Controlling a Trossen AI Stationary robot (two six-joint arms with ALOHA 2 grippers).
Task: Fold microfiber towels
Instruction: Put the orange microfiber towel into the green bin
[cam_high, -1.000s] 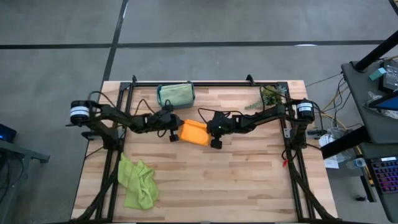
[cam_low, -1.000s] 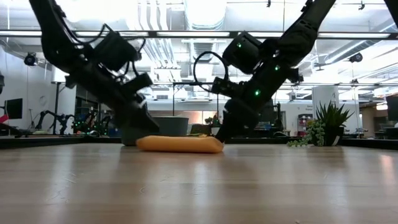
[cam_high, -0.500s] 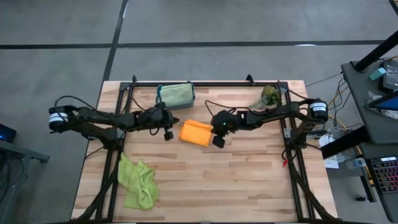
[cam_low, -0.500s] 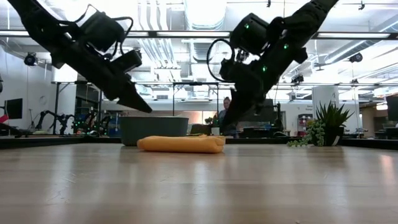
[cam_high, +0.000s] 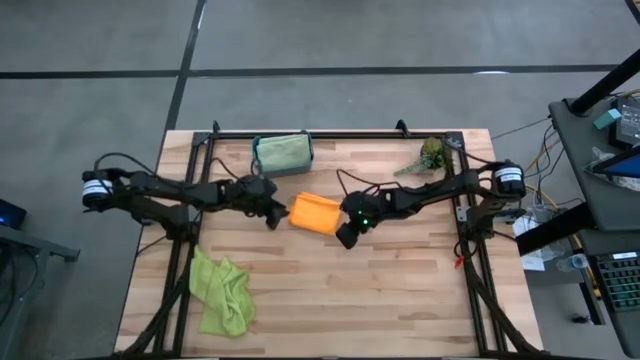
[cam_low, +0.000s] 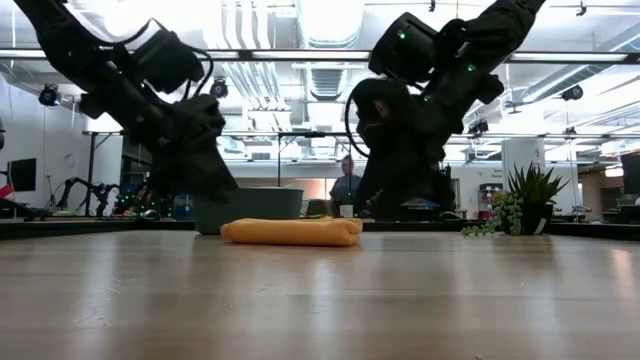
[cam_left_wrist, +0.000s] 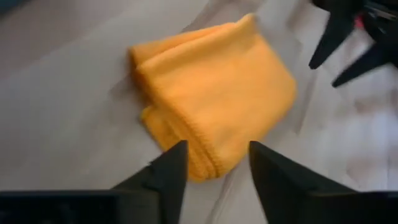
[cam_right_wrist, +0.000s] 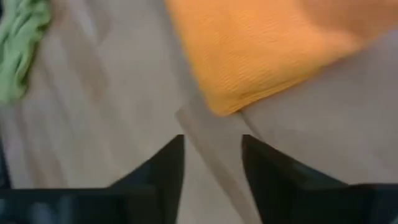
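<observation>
A folded orange towel (cam_high: 313, 213) lies flat on the wooden table (cam_high: 400, 290), near its middle. My left gripper (cam_high: 277, 214) hovers open just off the towel's left end, its fingers (cam_left_wrist: 171, 171) apart above the towel's edge (cam_left_wrist: 205, 165). Off the towel's right near corner, my right gripper (cam_high: 345, 238) is open and raised as well. In the low view both grippers (cam_low: 215, 185) (cam_low: 385, 195) hang clear above the towel (cam_low: 290, 232). A crumpled lime green towel (cam_high: 222, 292) lies at the near left.
A teal bin (cam_high: 283, 152) holding a pale green cloth stands at the far edge, left of centre. A small green plant sprig (cam_high: 430, 155) sits at the far right. Bare wood stretches across the near half, right of the lime towel. A person (cam_low: 346, 190) stands in the room beyond.
Both grippers were down at the orange towel's two ends with fingers shut. They have since risen off it, rolled their wrists and opened. Both have drawn back slightly toward the near edge. The towel stays folded in place.
</observation>
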